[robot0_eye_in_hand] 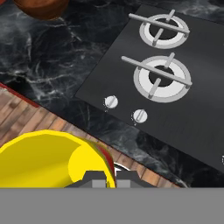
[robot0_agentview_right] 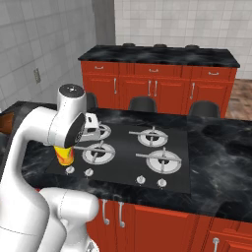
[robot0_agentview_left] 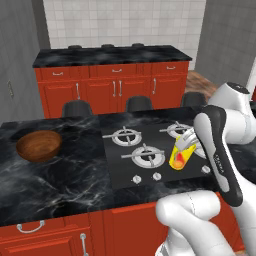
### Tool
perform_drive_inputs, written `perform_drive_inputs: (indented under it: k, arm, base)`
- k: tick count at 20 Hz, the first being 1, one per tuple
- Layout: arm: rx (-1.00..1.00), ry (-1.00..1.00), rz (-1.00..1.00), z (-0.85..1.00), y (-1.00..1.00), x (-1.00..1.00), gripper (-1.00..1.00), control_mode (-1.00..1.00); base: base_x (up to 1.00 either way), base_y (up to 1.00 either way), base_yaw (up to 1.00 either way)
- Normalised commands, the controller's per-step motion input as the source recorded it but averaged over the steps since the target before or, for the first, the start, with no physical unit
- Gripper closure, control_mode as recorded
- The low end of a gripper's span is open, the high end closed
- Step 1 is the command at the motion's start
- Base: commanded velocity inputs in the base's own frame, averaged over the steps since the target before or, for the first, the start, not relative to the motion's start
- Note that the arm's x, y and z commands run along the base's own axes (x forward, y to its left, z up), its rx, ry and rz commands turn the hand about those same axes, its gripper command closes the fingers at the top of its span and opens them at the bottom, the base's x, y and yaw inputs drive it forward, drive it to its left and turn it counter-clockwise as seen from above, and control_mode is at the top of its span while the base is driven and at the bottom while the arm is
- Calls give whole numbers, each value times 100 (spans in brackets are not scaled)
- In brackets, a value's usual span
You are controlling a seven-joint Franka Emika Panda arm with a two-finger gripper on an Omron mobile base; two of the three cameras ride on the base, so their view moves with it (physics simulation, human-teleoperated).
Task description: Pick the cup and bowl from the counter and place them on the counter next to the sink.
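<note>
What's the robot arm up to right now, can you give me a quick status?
Gripper shut on the cup, carried in front of the counter. Bowl sits on the counter, untouched. Nothing in the way.

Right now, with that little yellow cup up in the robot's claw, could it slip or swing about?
Probably a little. The cup hangs tilted in front of the counter, seemingly pinched at its rim by the shut gripper, so it might pivot. Its sides look smooth and glossy, hinting at slipperiness. It looks small and rigid, likely light; set down on its side, the round wall could roll.
</note>
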Motion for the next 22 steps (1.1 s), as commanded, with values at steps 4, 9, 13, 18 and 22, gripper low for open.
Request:
perform_drive_inputs:
  k: [4,9,13,18,22]
  arm:
    - [0,1,-3,0,0,0,100,-100]
    - [0,0,0,0,0,0,100,-100]
    - [0,0,0,0,0,0,100,100]
    - [0,0,0,0,0,0,100,100]
    - [0,0,0,0,0,0,100,100]
  base:
    - [0,0,0]
    - [0,0,0]
    - [0,0,0]
    - [-92,-24,-15]
    - [-93,-25,-28]
